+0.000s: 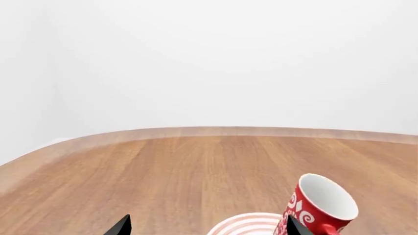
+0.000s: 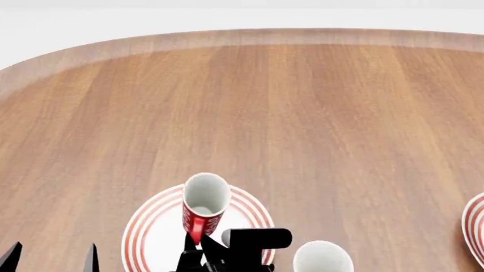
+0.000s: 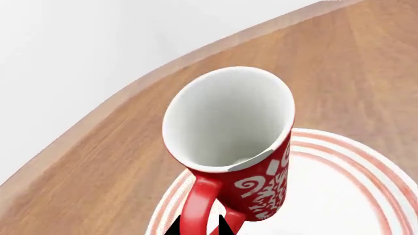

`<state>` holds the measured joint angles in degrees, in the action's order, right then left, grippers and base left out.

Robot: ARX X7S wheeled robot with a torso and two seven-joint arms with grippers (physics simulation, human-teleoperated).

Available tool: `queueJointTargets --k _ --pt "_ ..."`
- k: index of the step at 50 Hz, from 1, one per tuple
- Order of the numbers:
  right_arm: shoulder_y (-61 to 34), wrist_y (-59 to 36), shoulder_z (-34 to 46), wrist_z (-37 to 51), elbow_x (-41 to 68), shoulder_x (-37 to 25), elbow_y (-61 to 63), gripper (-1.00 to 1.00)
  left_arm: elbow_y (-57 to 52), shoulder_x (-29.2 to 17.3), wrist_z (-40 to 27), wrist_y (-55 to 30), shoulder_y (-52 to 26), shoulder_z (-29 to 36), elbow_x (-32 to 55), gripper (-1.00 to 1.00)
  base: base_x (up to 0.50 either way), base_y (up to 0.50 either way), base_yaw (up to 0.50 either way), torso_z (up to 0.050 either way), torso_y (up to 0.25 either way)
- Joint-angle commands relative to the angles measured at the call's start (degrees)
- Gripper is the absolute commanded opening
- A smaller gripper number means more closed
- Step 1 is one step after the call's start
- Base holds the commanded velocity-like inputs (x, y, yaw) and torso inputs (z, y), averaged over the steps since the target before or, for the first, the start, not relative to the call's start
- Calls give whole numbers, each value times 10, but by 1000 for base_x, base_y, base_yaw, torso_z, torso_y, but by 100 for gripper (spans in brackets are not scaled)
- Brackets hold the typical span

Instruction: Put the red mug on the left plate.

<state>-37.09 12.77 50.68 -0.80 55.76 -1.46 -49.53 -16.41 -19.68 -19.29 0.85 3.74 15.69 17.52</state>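
Wide wooden table [image 2: 318, 113], warm brown grain running away from the robot, pale rounded edge at the far side, plain white wall behind w/ nothing on it. Right gripper [image 2: 198, 245] pinching the red mug [image 2: 204, 207] by its handle, fingers closed on the loop. Mug is over the left plate [image 2: 140, 232], tilted, white inside facing up and away; can't tell if its base touches the plate. White mug [image 2: 323, 258] sits just right of the plate. Second plate [image 2: 475, 226] peeks in at far right edge. Left gripper [image 2: 49, 256] low at the near left, fingers spread apart, holding nothing.
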Motion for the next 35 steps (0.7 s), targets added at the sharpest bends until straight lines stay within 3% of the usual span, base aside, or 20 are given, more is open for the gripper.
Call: queueJointTargets --k 1,15,35 --pt "-37 62 146 4 105 14 -74 -100 0 -1 -2 1 0 2 0 100 0 0 0 0 0" --pt "-79 117 350 17 284 14 -97 -100 2 -2 -3 3 -1 4 1 100 0 0 0 0 1" --pt "-97 108 391 8 338 15 -112 -100 -1 -5 -6 4 0 5 3 100 0 0 0 0 1"
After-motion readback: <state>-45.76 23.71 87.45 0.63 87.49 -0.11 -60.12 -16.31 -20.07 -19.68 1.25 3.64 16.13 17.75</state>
